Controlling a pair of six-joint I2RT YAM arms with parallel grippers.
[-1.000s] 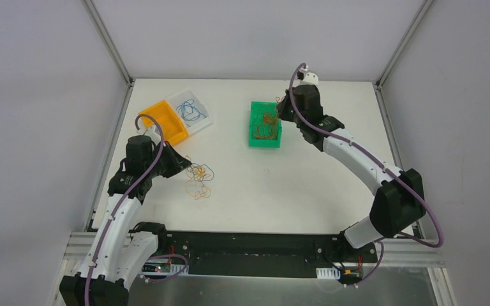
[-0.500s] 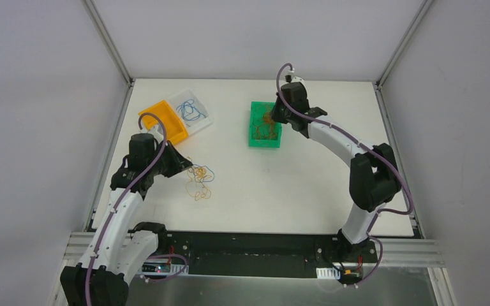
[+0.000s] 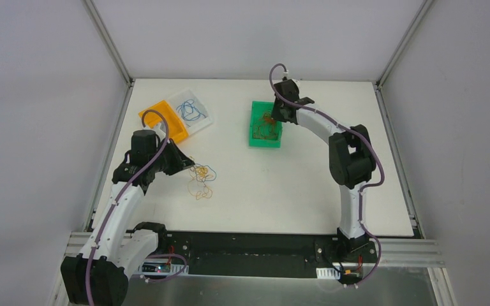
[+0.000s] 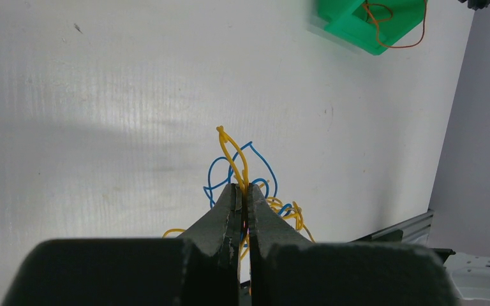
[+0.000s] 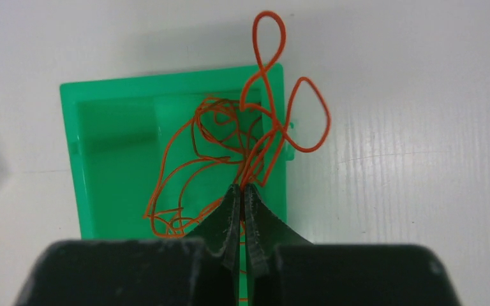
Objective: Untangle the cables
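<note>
A white table (image 3: 293,191) is sitting inside a plain booth with grey walls. Near the table's 8 o'clock, a small tangle of thin curly yellow and blue wires (image 3: 199,180) is hanging over the bare top. The left gripper (image 4: 242,190) is pinching tight on a yellow wire (image 4: 235,153) from that tangle. In the wrist view its loop is poking out past the tips toward 12 o'clock, and a blue wire (image 4: 212,171) is curling around it.

At the table's 12 o'clock, a green plastic box (image 3: 265,143) is holding a bunch of thin orange wires (image 5: 253,159). The right gripper (image 5: 241,190) is squeezed shut on strands of that bunch, over the box. Two orange loops are hanging out past the box's wall toward 1 o'clock.

At 10 o'clock, an orange plastic box (image 3: 172,131) and a clear tray (image 3: 207,121) are sitting side by side, and a loose blue wire (image 3: 190,111) is already lying in the tray.

It looks like the wires are being sorted by colour. The right gripper seems to be dropping off the orange ones, so next its fingers need to open with the loops over the box. The left gripper then needs to open and let the tangle down, as the blue wire is already lifted along with the yellow.
</note>
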